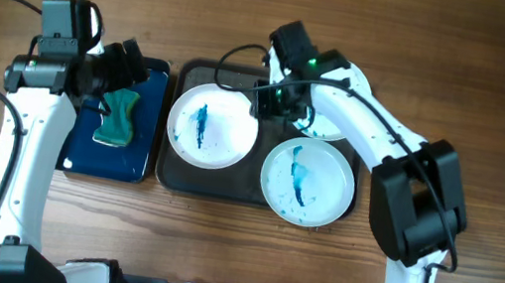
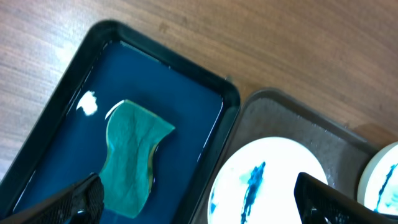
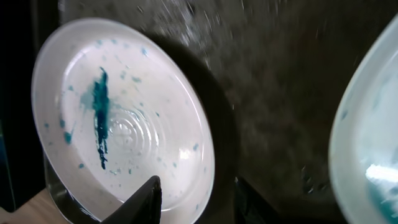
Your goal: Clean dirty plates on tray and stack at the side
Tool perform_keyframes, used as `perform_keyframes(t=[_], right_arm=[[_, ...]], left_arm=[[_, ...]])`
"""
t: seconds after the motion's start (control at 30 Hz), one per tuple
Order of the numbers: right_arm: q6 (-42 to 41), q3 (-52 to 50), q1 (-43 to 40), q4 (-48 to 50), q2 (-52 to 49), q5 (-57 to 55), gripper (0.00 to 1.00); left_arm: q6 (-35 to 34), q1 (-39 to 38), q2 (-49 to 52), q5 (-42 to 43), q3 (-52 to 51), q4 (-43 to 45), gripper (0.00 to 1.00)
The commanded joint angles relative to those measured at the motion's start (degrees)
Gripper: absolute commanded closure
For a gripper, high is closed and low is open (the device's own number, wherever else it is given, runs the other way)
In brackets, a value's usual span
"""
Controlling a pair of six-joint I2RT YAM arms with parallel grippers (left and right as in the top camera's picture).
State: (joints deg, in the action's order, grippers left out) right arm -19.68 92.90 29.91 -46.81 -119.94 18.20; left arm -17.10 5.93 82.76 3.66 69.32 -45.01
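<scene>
Tray (image 1: pixel 216 184) sits mid-table carrying three smeared plates (image 1: pixel 308 180). The one in hand, the left plate (image 1: pixel 213 126), lies flat at the tray's 9 o'clock end.

Right gripper (image 1: pixel 274 100) hangs at that plate's 2 o'clock rim. Seen from overhead, the plate's centre lies toward 8 o'clock of the gripper. A round plate has no long axis, so the rim line governs. In the right wrist view it passes between the two fingers (image 3: pixel 148 196), one over the plate's well and the other over bare tray. I judge the jaws parted and astride the rim, not yet clenched on it; contact I cannot confirm.

Left gripper (image 2: pixel 202 199) is spread wide and grasps nothing. The sponge (image 2: pixel 130 155) lies in the blue tray (image 2: pixel 168 87) near its middle, long axis roughly 12 to 6.

The right arm is plainly nearer the plate, the left nearer the sponge. I judge the next move to be closing on the rim; the risk is a shallow bite that slips
</scene>
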Motion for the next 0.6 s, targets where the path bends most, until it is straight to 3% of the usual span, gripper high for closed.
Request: perform_keyframes(t=[0.0, 0.33, 0.57], right_arm=[[9.9, 1.33, -0.7, -0.48, -0.87, -1.92, 0.62], [18.27, -0.72, 0.13, 2.62, -3.26, -0.57, 0.68], [18.12, -0.79, 1.14, 2.38, -5.38, -0.09, 0.69]], left_arm=[[-0.48, 0.07, 0.57, -0.79, -0.55, 1.03, 0.04], [-0.11, -0.02, 0.57, -0.55, -0.55, 3.17, 0.05], [-0.11, -0.33, 0.59, -0.57, -0.55, 4.94, 0.05]])
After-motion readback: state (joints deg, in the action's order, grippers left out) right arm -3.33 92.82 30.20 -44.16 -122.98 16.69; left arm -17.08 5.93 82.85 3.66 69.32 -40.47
